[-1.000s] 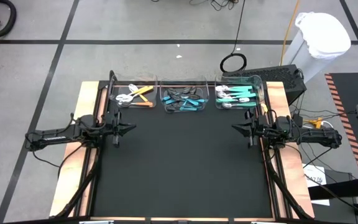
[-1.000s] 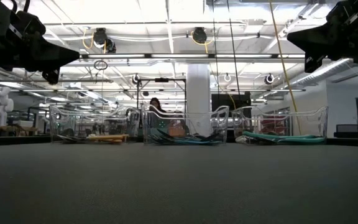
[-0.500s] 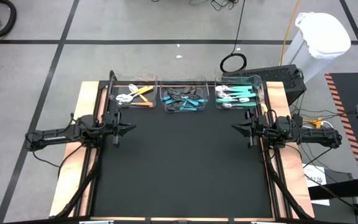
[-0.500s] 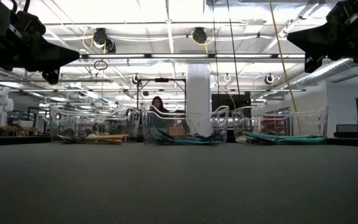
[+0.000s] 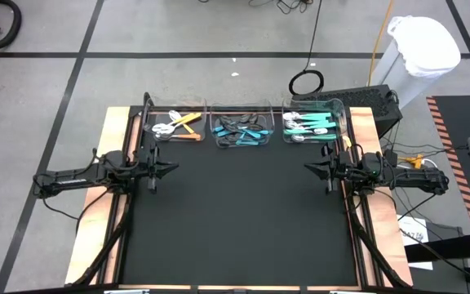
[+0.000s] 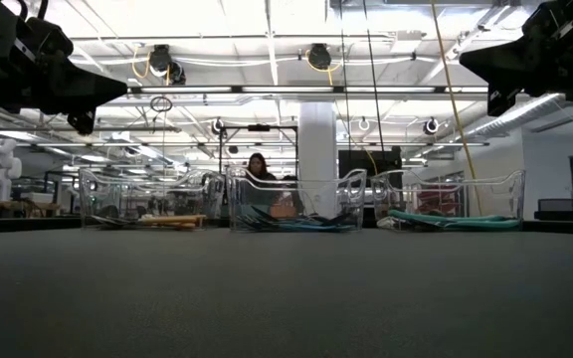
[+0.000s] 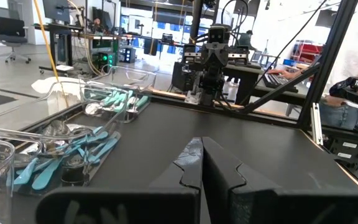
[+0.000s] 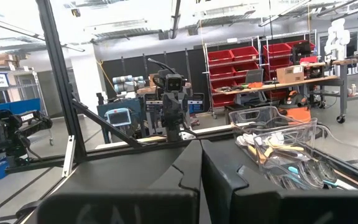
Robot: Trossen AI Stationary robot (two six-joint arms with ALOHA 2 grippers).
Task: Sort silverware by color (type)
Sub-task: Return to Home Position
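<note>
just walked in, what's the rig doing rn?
Nothing is being handled. The left claw and right claw sit shut and empty at the table's sides. The spoons lie in three clear bins at the far edge: orange spoons in the left bin, dark and blue spoons in the middle bin, teal spoons in the right bin. Sorting looks done.

Grey floor (image 5: 47, 49) with dark seams, white bag-lined bin (image 5: 421, 45), white column (image 6: 317, 149), bright ceiling strip lights (image 6: 267, 89), shelves of red bins (image 8: 244, 59), person (image 6: 258, 169) far off
</note>
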